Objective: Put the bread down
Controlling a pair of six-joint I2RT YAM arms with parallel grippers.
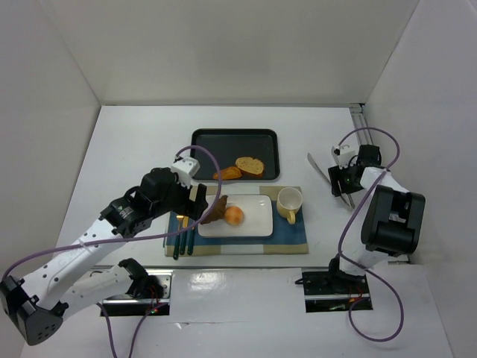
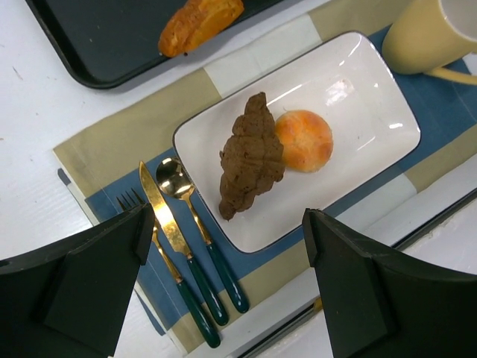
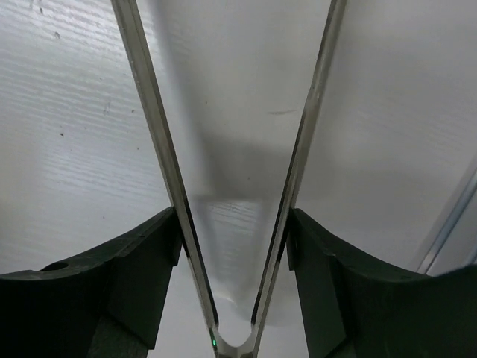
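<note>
Black fingers [image 2: 97,283] of the left gripper [image 2: 229,231] stand spread wide and hold nothing. They hover over the left end of the white plate [image 2: 358,112].

To the left of the plate, a knife [image 2: 168,224], spoon [image 2: 173,179] and fork [image 2: 134,201] lie side by side on the placemat [image 2: 127,134], close under the left finger.

The brown croissant [image 2: 252,156] lies flat on the plate and touches the orange bun [image 2: 304,140] on its right. Its near tip lies well below the open jaws, and its long axis runs away from the wrist, roughly square to the line on which the jaws close. The left arm is much the nearer. By my judgement this bread is already placed, and the arm need only lift straight up.

Room is tight on three sides: cutlery to the left, the bun to the right, and the mug [image 2: 425,33] past the plate's right end. The black tray [image 2: 97,45], with another pastry [image 2: 200,22] on it, lies beyond the plate.

Far right, well apart from the plate, the right gripper [image 3: 232,216] has metal tongs [image 3: 153,127] between its fingers. The arms of the tongs lie against the inner faces, but the gripper is opening. Whether they are free yet cannot be told from this close view.
</note>
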